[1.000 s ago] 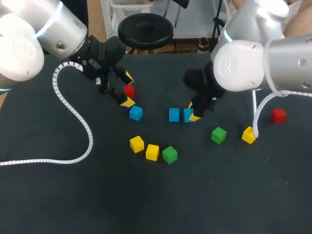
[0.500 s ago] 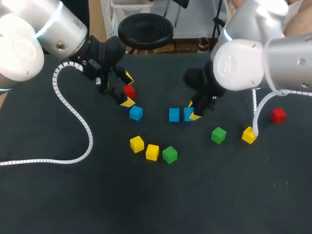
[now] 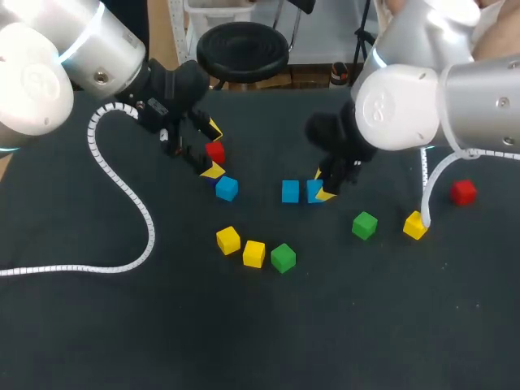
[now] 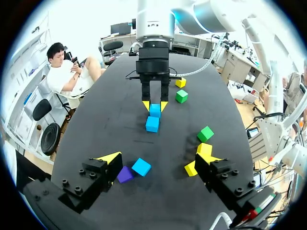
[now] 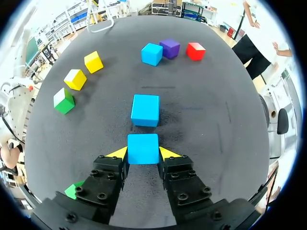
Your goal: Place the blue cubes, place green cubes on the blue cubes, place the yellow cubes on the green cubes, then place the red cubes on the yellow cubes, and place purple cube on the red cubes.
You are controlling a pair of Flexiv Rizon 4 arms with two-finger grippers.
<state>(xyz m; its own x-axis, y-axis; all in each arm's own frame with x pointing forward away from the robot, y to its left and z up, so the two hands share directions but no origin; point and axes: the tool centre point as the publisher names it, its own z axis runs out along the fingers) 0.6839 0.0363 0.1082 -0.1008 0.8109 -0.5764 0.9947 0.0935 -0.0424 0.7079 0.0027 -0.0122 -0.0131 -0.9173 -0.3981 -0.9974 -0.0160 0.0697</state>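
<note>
One of three blues, blue cube A [image 3: 314,192], is clamped in my right gripper [image 3: 322,187], centre-right of frame, head view. It's down just beside blue cube B [image 3: 290,192]; I judge I'm lining up the base row. Left gripper [image 3: 213,150], upper left of centre, fingers spread, red cube [image 3: 214,151] by its tips, not gripped.
L wrist view: blue cube C [image 4: 141,166] & purple cube [image 4: 125,174] lie between my open fingers, prob. next pick.
R wrist view: A pinched from both sides; B straight ahead, small gap.

Overhead, opposed wrist cams, shared cubes [image 3: 290,192]
</note>
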